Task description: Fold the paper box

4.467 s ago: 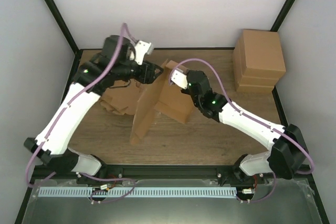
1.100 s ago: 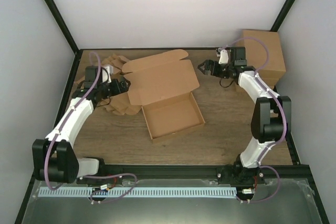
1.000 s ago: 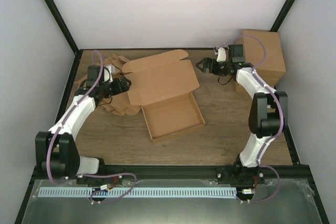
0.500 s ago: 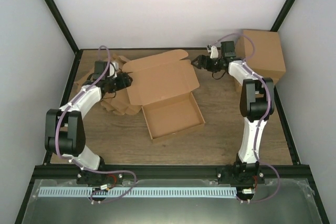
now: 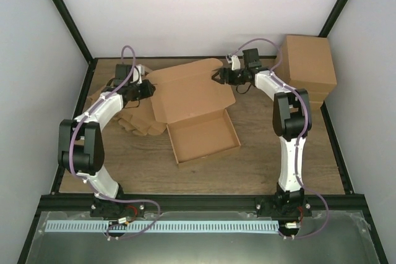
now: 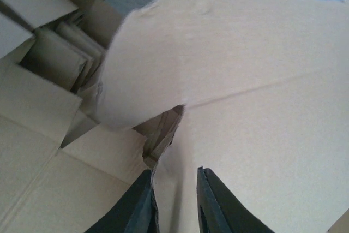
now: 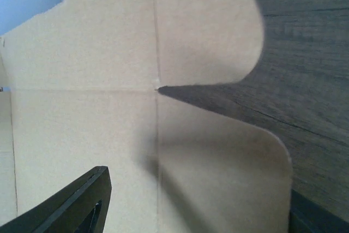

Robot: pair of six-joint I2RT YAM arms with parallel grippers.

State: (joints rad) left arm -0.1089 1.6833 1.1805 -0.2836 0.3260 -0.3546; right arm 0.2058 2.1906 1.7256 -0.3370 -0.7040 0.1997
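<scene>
The paper box (image 5: 204, 137) lies mid-table with its tray walls up and its lid (image 5: 189, 91) spread open behind. My left gripper (image 5: 150, 88) is at the lid's left edge. In the left wrist view its jaws (image 6: 174, 211) stand a narrow gap apart astride that ragged edge of the box (image 6: 262, 107), one finger under it and one over. My right gripper (image 5: 216, 79) is at the lid's right side. In the right wrist view its jaws (image 7: 193, 216) are wide open astride a rounded flap (image 7: 207, 36), one finger under it, not touching it.
A ragged heap of cardboard blanks (image 5: 133, 119) lies under and beside my left arm, filling the left of the left wrist view (image 6: 43, 135). A tall block of stacked boxes (image 5: 306, 69) stands at the back right. Bare wooden table (image 7: 305, 53) shows beside the flap.
Both arms have swung inward to the lid's two side edges. The left jaws have narrowed a lot around the left edge; the right jaws have narrowed slightly. The box has not moved.
</scene>
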